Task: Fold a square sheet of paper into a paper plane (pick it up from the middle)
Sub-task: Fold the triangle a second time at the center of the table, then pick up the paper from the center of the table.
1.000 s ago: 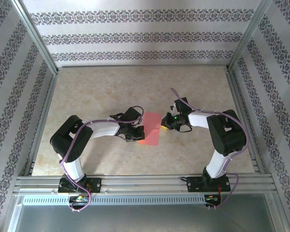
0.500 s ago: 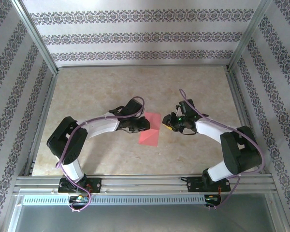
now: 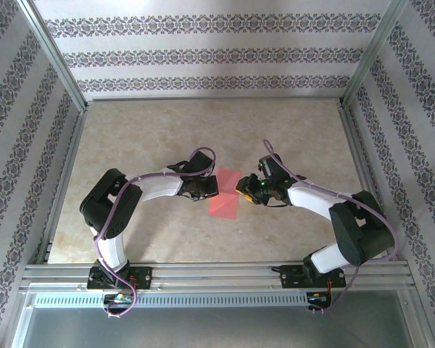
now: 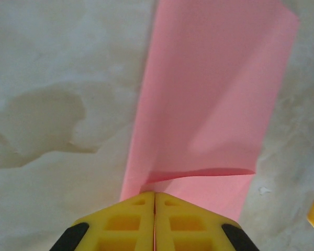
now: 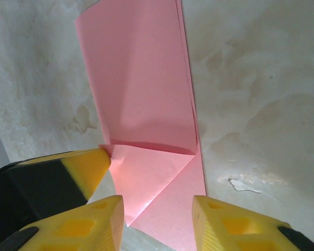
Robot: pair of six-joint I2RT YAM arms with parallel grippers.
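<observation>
Releasing its hold within the last second, the right gripper (image 5: 157, 205) now hangs with jaws apart over the folded square sheet of paper (image 3: 226, 194) at the middle of the worktop (image 3: 167, 130). The left gripper (image 4: 154, 197) is closed, seemingly pinching the sheet's edge, and a corner is already folded over.

Pink sheet (image 4: 209, 94), near edge behind the left pincer (image 4: 155, 198), far edge out of view.
</observation>
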